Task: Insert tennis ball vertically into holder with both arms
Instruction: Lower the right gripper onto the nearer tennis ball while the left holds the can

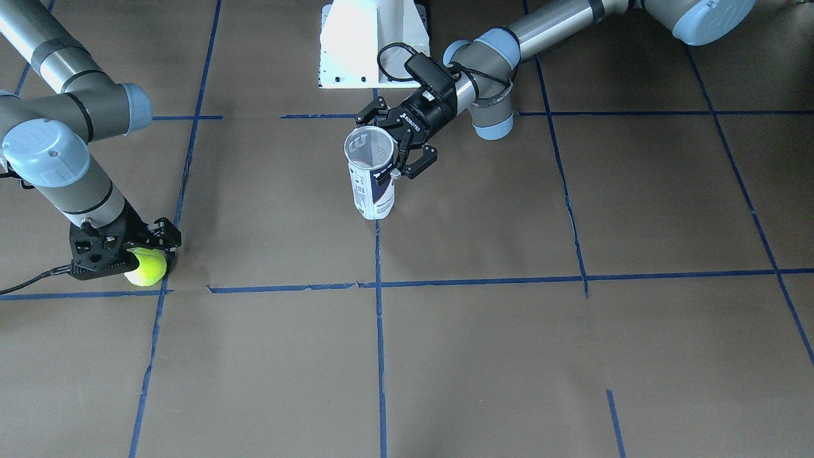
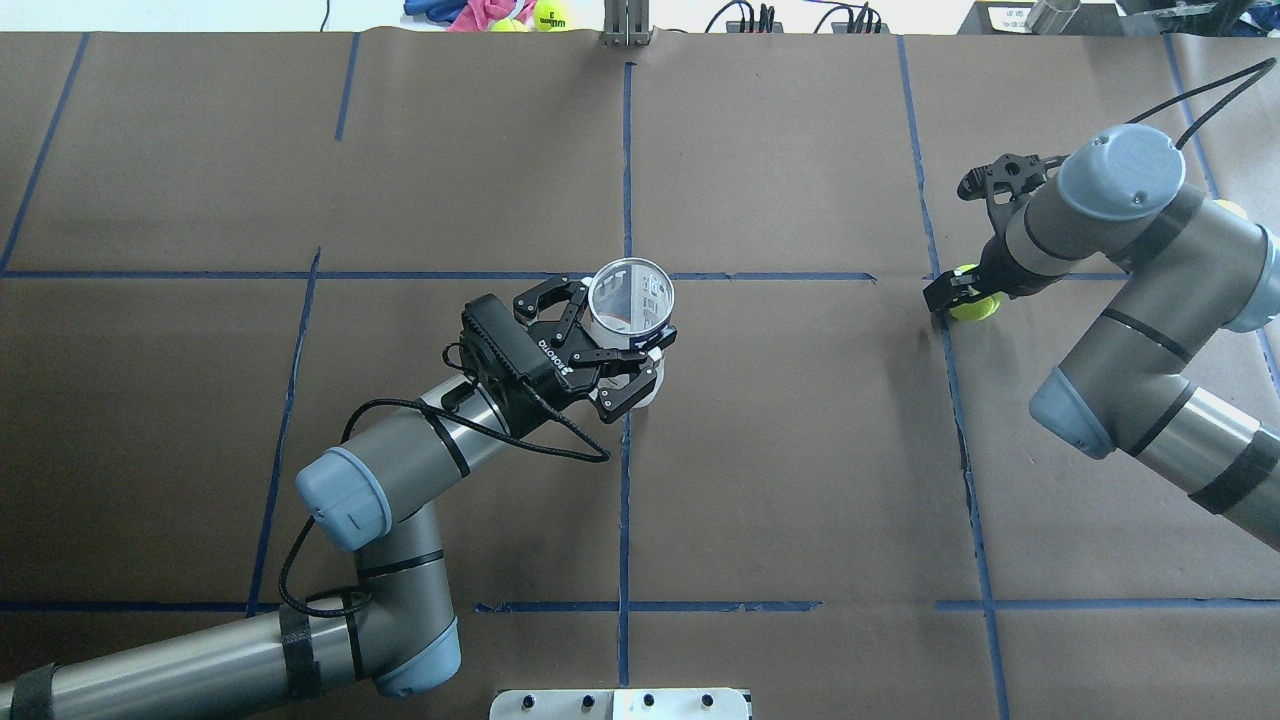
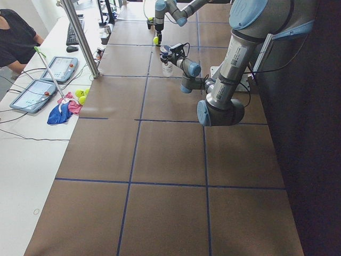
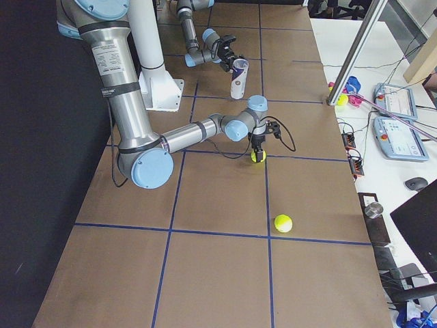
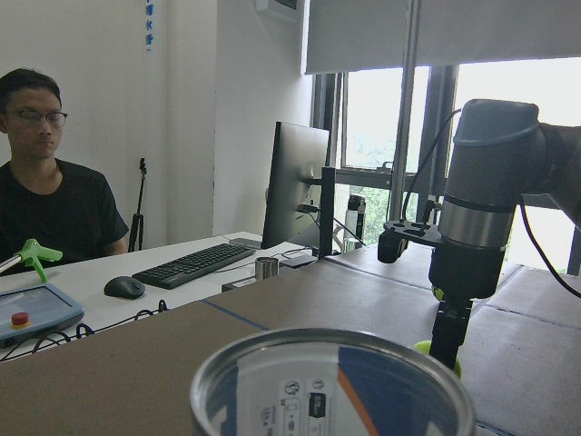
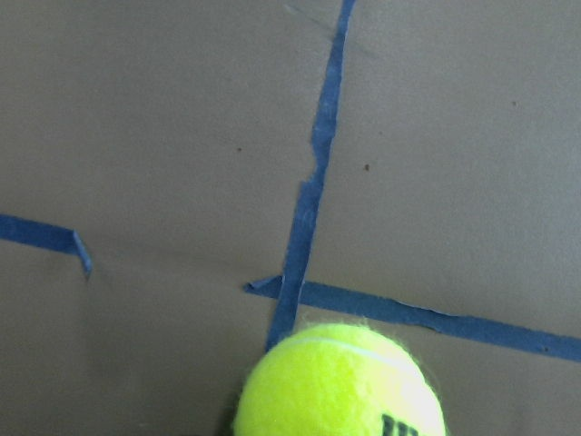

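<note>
The holder (image 1: 372, 181) is a clear can with a white and navy label. It is held upright in the air with its mouth open near the table's middle, and it also shows in the overhead view (image 2: 630, 298). My left gripper (image 1: 383, 152) comes in from the side and is shut on the holder (image 5: 331, 386) near its top. The yellow-green tennis ball (image 1: 146, 267) lies on the table at a tape crossing, far to the robot's right. My right gripper (image 2: 970, 300) points down over it with a finger on each side, still open around the tennis ball (image 6: 340, 381).
A second tennis ball (image 4: 283, 223) lies loose on the table beyond the right arm. The white pedestal base (image 1: 369, 44) stands behind the holder. Blue tape lines grid the brown table. An operator (image 5: 54, 200) sits at the side desk with keyboards and tablets.
</note>
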